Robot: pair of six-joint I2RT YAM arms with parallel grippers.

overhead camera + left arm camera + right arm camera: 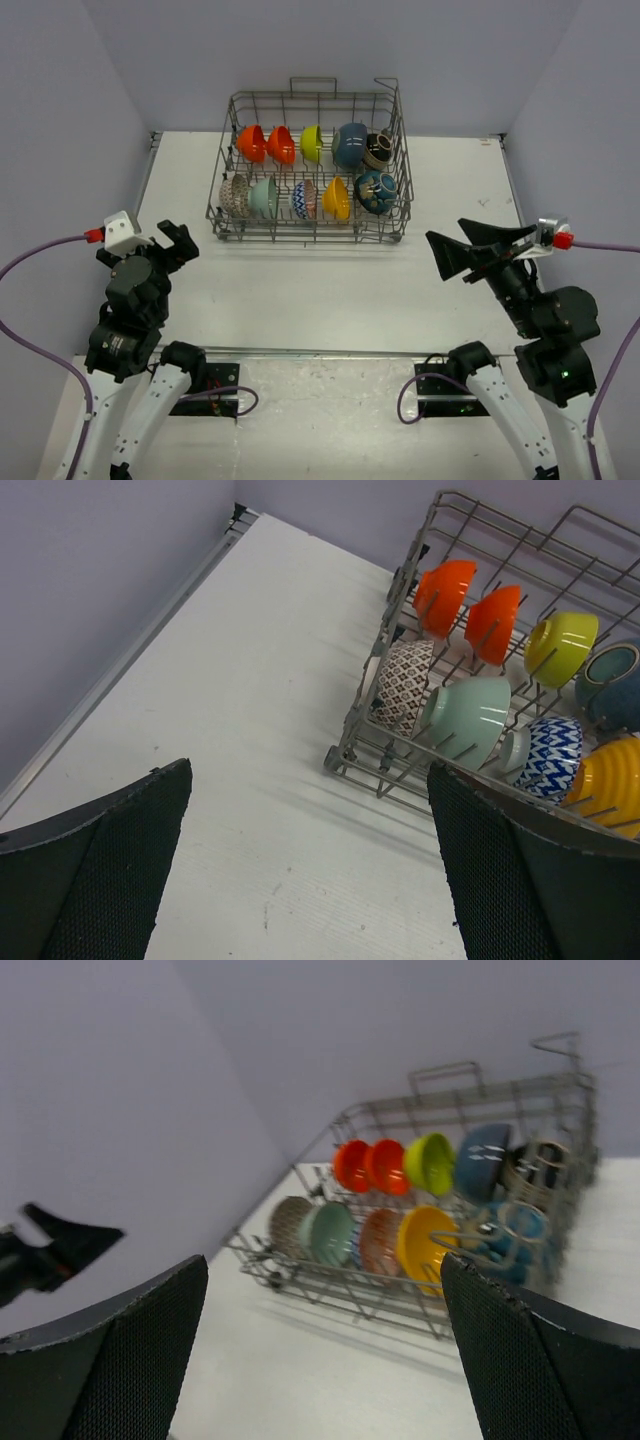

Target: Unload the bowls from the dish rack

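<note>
Left fingers point(110, 870) and right fingers point(540, 1360) wide, empty. Bowls point(264, 196) packed tight in rack point(312, 233); a grab may clip neighbours or drag it.

A white table point(300, 290) fills the middle of the overhead view; in the left wrist view its top looks matt and finely ribbed, with a few small dark scuffs point(268, 912); plain pale lilac walls close it in on three sides, a back wall point(330, 50), a left wall point(50, 150) and a right wall point(600, 130); a silvery metal rail point(130, 650) runs along the table's left edge beside the left wall, ending at a dark fitting point(238, 513) in the far corner; a similar rail point(320, 351) crosses the near edge; the light is soft and even, the shadows faint.
</note>
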